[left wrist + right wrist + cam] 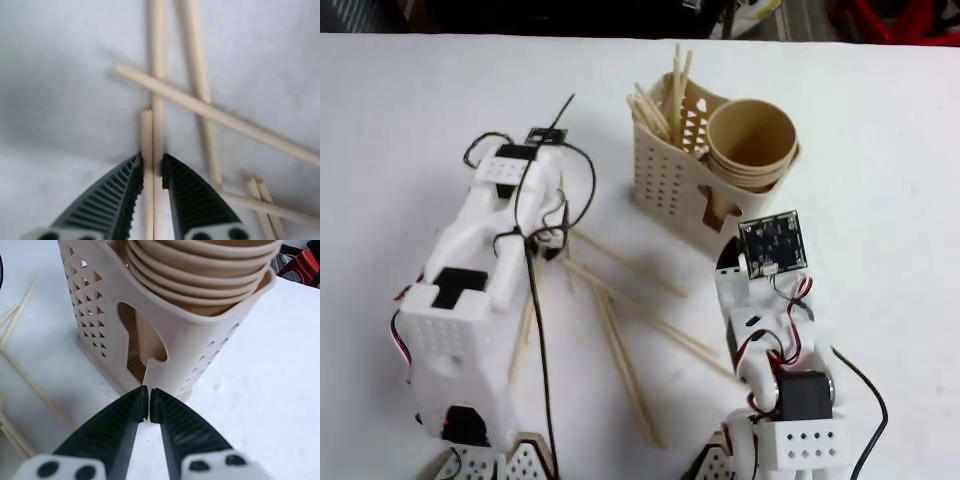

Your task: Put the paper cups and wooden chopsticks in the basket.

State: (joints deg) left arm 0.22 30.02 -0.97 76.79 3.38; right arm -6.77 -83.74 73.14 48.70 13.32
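**Wooden chopsticks [626, 365] mostly left; paper cups [752, 140] done**

The paper cups stood stacked in the basket [665, 185], with a few chopsticks upright beside them. Several more chopsticks lay loose on the table [880, 150], waiting to be collected. The left gripper [152, 165] was clenched on one or two of them there. The right gripper [149, 402] was clenched on nothing, just before the basket.
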